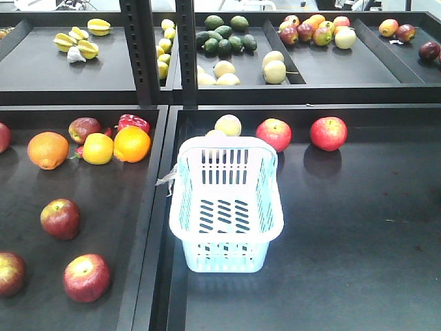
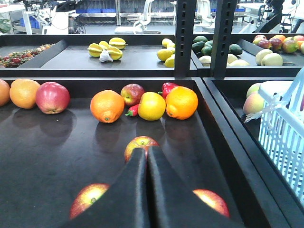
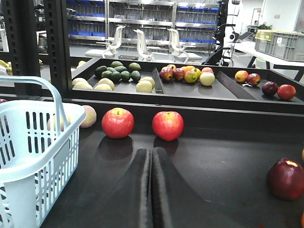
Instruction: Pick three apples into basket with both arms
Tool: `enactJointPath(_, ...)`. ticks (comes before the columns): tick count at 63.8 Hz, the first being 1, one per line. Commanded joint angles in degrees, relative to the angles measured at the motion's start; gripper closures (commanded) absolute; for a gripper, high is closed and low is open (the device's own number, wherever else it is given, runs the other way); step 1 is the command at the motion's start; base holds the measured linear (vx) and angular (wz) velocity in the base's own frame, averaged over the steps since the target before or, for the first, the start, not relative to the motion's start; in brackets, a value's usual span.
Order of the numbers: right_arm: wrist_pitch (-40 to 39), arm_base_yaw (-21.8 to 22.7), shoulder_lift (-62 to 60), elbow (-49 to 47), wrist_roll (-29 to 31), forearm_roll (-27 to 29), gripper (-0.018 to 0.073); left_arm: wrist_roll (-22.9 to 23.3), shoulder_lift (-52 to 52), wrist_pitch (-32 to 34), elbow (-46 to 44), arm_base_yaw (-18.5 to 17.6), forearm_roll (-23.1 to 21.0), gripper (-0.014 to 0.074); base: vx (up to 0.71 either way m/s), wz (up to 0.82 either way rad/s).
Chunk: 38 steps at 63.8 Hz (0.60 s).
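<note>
Left gripper (image 2: 146, 153) and right gripper (image 3: 151, 152) both sit pinched together, empty. Five apples (image 1: 60, 218) (image 1: 87, 277) (image 1: 9, 273) lie left of the basket (image 1: 224, 258).

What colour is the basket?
The basket is pale blue with slotted sides; exterior front-facing view shows it best.

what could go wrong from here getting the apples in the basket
1. The left jaws are shut and aimed at the middle apple; unless they open first, they could nudge it into rolling.
2. Oranges lie just behind it, so an overshoot could grab the wrong fruit.
3. The basket sits beside a raised tray edge, and its handle stands up; a carried apple might clip either.
</note>
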<state>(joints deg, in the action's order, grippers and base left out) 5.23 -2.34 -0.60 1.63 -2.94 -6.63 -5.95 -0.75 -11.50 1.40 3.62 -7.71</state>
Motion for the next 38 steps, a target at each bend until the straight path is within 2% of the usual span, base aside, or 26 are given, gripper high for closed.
enactJointPath(1, -4.0, 0.4, -0.6, 0.8, 0.5, -0.4, 0.0561, 0.2, -0.8, 3.9, 1.3, -0.2, -0.4, 0.0603, 0.00, 0.00)
enactJointPath(38, -4.0, 0.4, -0.6, 0.8, 0.5, -0.4, 0.0561, 0.1, -0.8, 4.5, 1.3, -0.2, -0.3, 0.0603, 0.00, 0.00)
